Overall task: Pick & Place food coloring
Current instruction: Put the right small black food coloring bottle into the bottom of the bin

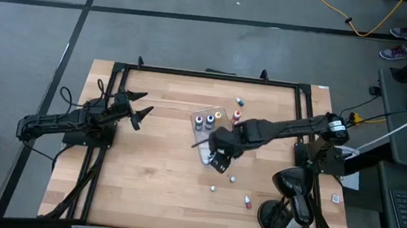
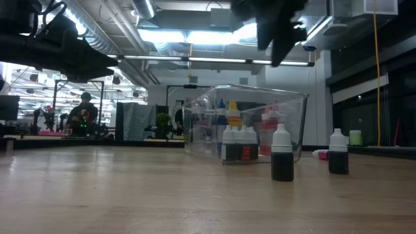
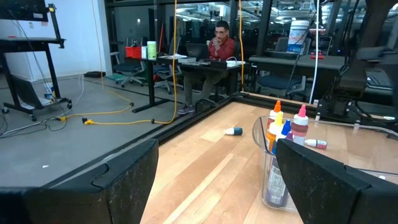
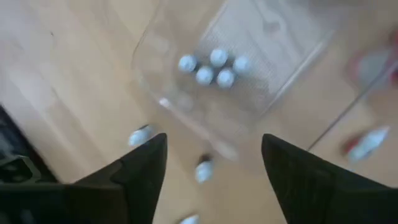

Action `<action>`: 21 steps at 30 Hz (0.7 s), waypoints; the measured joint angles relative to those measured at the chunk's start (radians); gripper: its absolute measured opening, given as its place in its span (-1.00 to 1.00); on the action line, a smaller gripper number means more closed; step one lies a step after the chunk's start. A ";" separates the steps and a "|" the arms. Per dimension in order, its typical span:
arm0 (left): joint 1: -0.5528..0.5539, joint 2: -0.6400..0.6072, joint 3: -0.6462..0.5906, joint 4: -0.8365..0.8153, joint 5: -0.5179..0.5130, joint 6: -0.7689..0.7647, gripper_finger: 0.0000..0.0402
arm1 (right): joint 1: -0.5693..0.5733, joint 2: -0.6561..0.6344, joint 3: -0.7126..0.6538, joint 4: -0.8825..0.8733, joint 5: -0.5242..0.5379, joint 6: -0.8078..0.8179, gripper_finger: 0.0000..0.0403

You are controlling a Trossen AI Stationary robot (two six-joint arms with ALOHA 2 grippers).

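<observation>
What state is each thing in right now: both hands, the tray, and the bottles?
Right hand: open, empty, above the tray's near end.
Left hand: open, empty, parked at the table's left.
Clear tray: upright on the table, holding bottles.
Bottles in the tray: standing, capped.
Two dark bottles: standing on the table outside the tray.

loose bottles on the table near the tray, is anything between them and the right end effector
Nothing visible. The right end effector, fingers apart, hangs over the clear tray edge, with loose bottles on bare wood directly below it. The tray stands open-topped right beside them.
</observation>
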 joint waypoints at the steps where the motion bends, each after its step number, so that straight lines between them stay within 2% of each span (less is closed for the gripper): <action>1: 0.000 0.000 0.000 0.000 0.000 0.000 0.59 | 0.014 -0.002 0.000 -0.002 -0.005 0.051 0.32; 6: 0.000 0.000 0.000 0.000 0.000 0.000 0.59 | 0.081 -0.010 0.000 -0.006 -0.047 0.223 0.33; 13: 0.000 0.000 0.000 0.000 0.000 0.000 0.59 | 0.147 -0.010 -0.003 -0.088 -0.046 0.392 0.28; 21: 0.000 0.000 0.000 0.000 0.000 0.000 0.59 | 0.157 -0.010 -0.132 -0.015 -0.062 0.508 0.28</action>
